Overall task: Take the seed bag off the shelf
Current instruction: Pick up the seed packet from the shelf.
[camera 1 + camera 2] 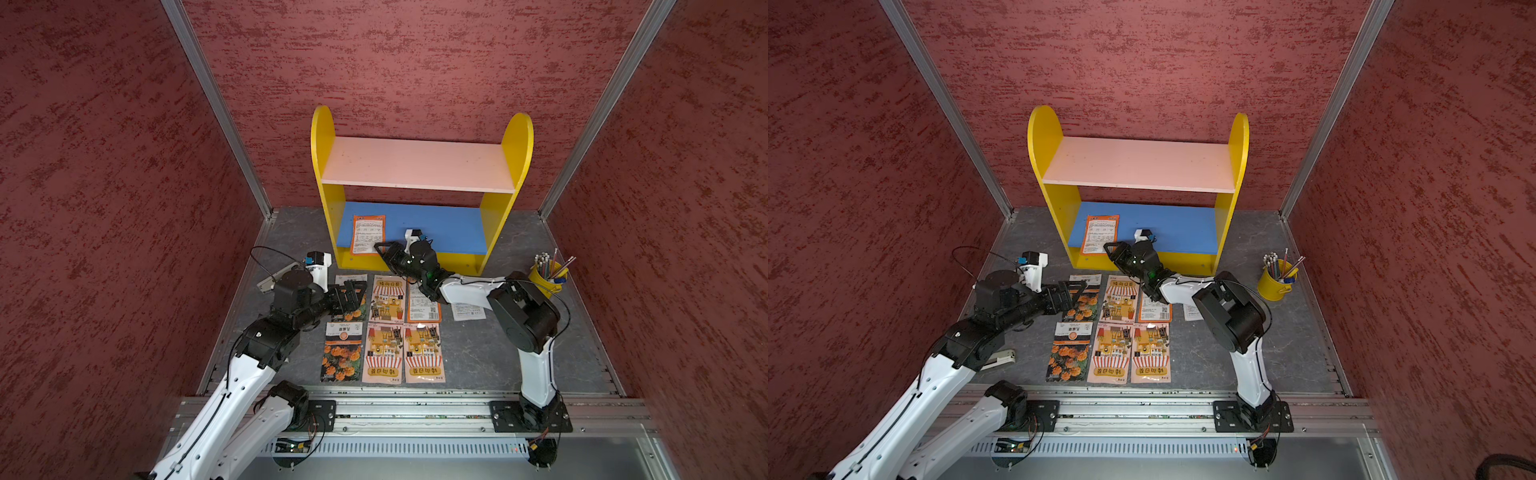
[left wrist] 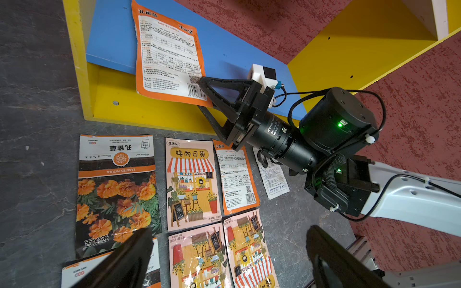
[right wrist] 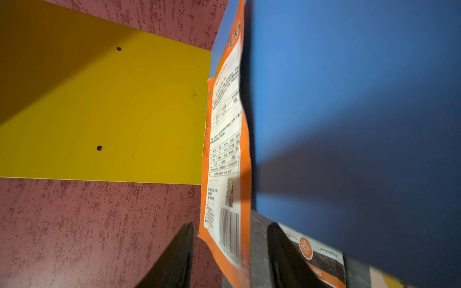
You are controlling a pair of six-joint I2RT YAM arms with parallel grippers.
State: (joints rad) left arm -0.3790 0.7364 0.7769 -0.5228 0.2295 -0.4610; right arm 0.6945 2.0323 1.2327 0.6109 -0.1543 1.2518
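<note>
**Right pincer (image 2: 202,93) astride the seed bag's (image 1: 368,233) near corner, not yet pinched.**

The seed bag lies flat, printed back up, at the left end of the shelf's (image 1: 517,149) blue lower board (image 1: 440,228), its near end jutting past the front edge. The right pincer stands part open, one finger above that corner and one below, with daylight on both sides in the right wrist view. The left pincer (image 1: 353,294) is spread wide and empty above the packets (image 1: 388,299) on the desk (image 1: 478,353). The bag looks thin, light, floppy and slick, so the overhanging corner is probably the best hold, taken deep enough not to slip. The lower finger is hidden in both top views, the bag's front face is unseen, and the near fingertips blur.
</note>
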